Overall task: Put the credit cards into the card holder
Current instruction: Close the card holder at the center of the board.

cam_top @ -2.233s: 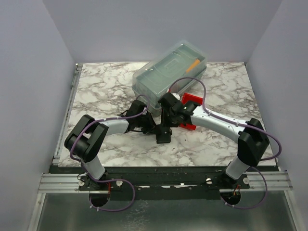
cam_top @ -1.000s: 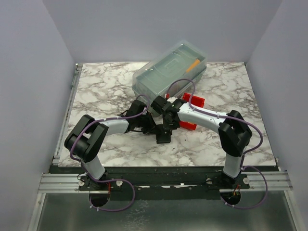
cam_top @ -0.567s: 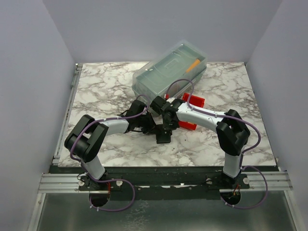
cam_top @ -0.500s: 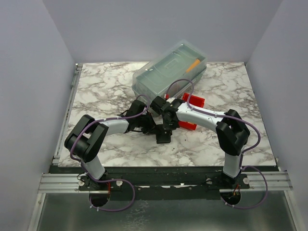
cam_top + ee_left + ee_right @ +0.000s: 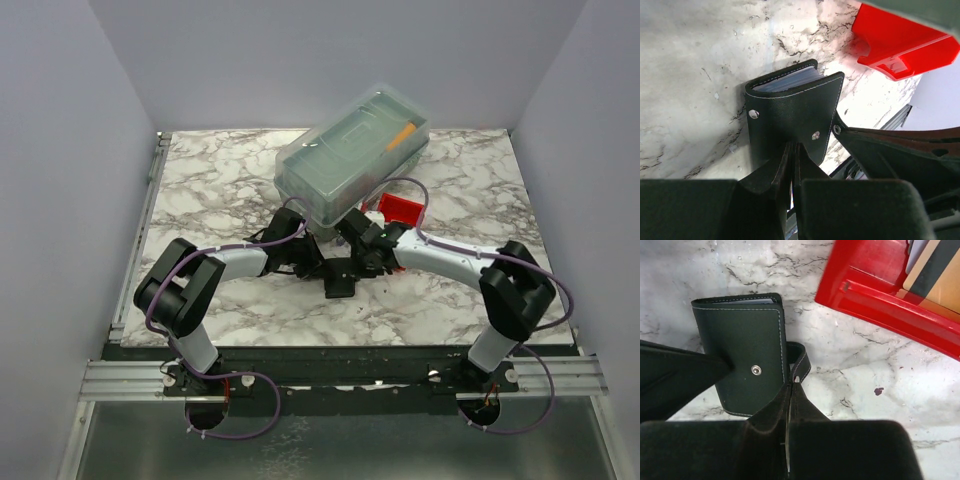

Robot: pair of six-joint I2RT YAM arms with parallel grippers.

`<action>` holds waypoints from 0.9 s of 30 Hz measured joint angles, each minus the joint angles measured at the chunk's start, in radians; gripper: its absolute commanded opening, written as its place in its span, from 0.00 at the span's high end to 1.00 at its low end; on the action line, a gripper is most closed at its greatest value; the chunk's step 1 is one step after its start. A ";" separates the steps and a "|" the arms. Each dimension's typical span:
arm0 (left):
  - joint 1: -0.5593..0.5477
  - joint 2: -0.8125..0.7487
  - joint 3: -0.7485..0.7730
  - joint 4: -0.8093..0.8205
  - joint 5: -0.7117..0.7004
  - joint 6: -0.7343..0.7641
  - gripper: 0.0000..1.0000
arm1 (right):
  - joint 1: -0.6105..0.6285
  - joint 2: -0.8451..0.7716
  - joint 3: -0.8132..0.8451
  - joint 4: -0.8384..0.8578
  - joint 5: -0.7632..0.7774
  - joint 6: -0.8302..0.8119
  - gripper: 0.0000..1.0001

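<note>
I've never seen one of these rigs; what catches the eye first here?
The left gripper and right gripper meet mid-table, both pinched onto a small black card holder on the marble table. Just beyond it sits a bright red bin with a tan card inside, and a large clear lidded box behind.

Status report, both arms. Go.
Left fingers shut on card holder edge. Right fingers shut on its strap. Tan card in red bin, not loaded. Nothing between bin and holder.
</note>
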 measured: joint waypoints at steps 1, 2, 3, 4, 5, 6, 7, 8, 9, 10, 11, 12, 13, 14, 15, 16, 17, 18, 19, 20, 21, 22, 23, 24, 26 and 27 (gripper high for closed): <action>0.000 0.000 0.000 0.000 0.000 0.000 0.92 | -0.013 -0.037 -0.048 0.043 -0.030 -0.002 1.00; 0.000 0.000 0.000 0.000 0.000 0.000 0.92 | -0.030 -0.069 -0.089 0.085 -0.059 -0.006 1.00; 0.000 0.000 0.000 0.000 0.000 0.000 0.92 | -0.050 -0.095 -0.124 0.123 -0.085 -0.008 1.00; 0.000 0.000 0.000 0.000 0.000 0.000 0.92 | -0.065 -0.115 -0.151 0.162 -0.109 -0.009 1.00; 0.000 0.000 0.000 0.000 0.000 0.000 0.92 | -0.082 -0.130 -0.176 0.199 -0.132 -0.010 1.00; 0.000 0.000 0.000 0.000 0.000 0.000 0.92 | -0.096 -0.142 -0.197 0.234 -0.152 -0.011 1.00; 0.000 0.000 0.000 0.000 0.000 0.000 0.92 | -0.106 -0.153 -0.216 0.268 -0.168 -0.010 1.00; 0.000 0.000 0.000 0.000 0.000 0.000 0.92 | -0.112 -0.162 -0.233 0.298 -0.186 -0.010 1.00; 0.000 0.000 0.000 0.000 0.000 0.000 0.92 | -0.116 -0.168 -0.248 0.327 -0.206 -0.011 1.00; 0.000 0.000 0.000 0.000 0.000 0.000 0.92 | -0.121 -0.172 -0.262 0.353 -0.226 -0.011 1.00; 0.000 0.000 0.000 0.000 0.000 0.000 0.92 | -0.127 -0.175 -0.274 0.378 -0.245 -0.011 1.00; 0.000 0.000 0.000 0.000 0.000 0.000 0.92 | -0.132 -0.177 -0.285 0.400 -0.261 -0.013 1.00; 0.000 0.000 0.000 0.000 0.000 0.000 0.92 | -0.138 -0.179 -0.296 0.419 -0.277 -0.015 1.00; 0.000 0.000 0.000 0.000 0.000 0.000 0.92 | -0.143 -0.180 -0.307 0.437 -0.292 -0.018 1.00; 0.000 0.000 0.000 0.000 0.000 0.000 0.92 | -0.150 -0.180 -0.317 0.454 -0.307 -0.019 1.00; 0.000 0.000 0.000 0.000 0.000 0.000 0.92 | -0.157 -0.181 -0.326 0.469 -0.322 -0.020 1.00; 0.000 0.000 0.000 0.000 0.000 0.000 0.92 | -0.165 -0.182 -0.335 0.486 -0.338 -0.021 1.00; 0.000 0.000 0.000 0.000 0.000 0.000 0.92 | -0.173 -0.185 -0.344 0.501 -0.354 -0.021 1.00; 0.000 0.000 0.000 0.000 0.000 0.000 0.92 | -0.179 -0.188 -0.353 0.515 -0.368 -0.021 1.00; 0.000 0.000 0.000 0.000 0.000 0.000 0.92 | -0.185 -0.190 -0.360 0.528 -0.381 -0.021 1.00; 0.000 0.000 0.000 0.000 0.000 0.000 0.92 | -0.190 -0.193 -0.367 0.539 -0.394 -0.023 1.00; 0.000 0.000 0.000 0.000 0.000 0.000 0.92 | -0.195 -0.195 -0.373 0.551 -0.406 -0.025 1.00; 0.000 0.000 0.000 0.000 0.000 0.000 0.92 | -0.198 -0.197 -0.380 0.564 -0.416 -0.027 1.00; 0.000 0.000 0.000 0.000 0.000 0.000 0.92 | -0.198 -0.200 -0.388 0.576 -0.426 -0.028 1.00; 0.000 0.000 0.000 0.000 0.000 0.000 0.92 | -0.199 -0.210 -0.406 0.600 -0.449 -0.033 1.00; 0.000 0.000 0.000 0.000 0.000 -0.001 0.92 | -0.199 -0.214 -0.410 0.607 -0.457 -0.035 1.00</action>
